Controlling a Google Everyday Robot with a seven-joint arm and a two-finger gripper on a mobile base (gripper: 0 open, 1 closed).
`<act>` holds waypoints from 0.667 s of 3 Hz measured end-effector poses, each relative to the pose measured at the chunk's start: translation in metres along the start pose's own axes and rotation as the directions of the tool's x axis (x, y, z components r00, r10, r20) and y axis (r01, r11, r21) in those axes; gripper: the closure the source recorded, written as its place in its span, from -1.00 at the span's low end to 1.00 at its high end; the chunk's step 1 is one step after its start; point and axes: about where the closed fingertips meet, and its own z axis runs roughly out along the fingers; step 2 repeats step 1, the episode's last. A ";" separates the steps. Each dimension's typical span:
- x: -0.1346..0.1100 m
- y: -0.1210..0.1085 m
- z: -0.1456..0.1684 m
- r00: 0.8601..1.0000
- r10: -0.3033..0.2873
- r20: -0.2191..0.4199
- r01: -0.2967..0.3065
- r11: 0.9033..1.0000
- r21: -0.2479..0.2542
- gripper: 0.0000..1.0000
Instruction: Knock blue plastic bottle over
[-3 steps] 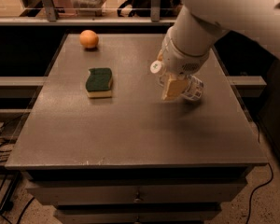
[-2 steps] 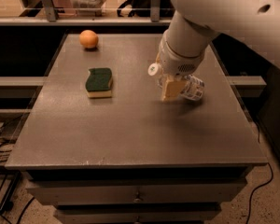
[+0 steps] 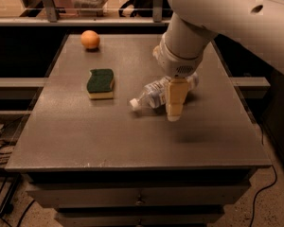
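Note:
The blue plastic bottle (image 3: 154, 94) lies on its side on the grey table (image 3: 85, 131), its white cap pointing left toward the sponge. The right half of the bottle is hidden behind my gripper. My gripper (image 3: 175, 103) hangs from the white arm over the middle of the table, directly in front of the bottle's body, with its cream-coloured finger pointing down toward the table top.
A green and yellow sponge (image 3: 101, 83) lies left of the bottle. An orange (image 3: 90, 39) sits at the back left of the table. Shelves and a rail run behind the table. Cables lie on the floor at both sides.
The bottle has gone from held in the gripper to lying on its side, cap to the left. The arm has shifted slightly.

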 end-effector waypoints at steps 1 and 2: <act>0.000 0.000 0.000 1.000 0.000 0.000 0.000 1.000 0.000 -1.00; 0.000 0.000 0.000 1.000 0.000 0.000 0.000 1.000 0.000 -1.00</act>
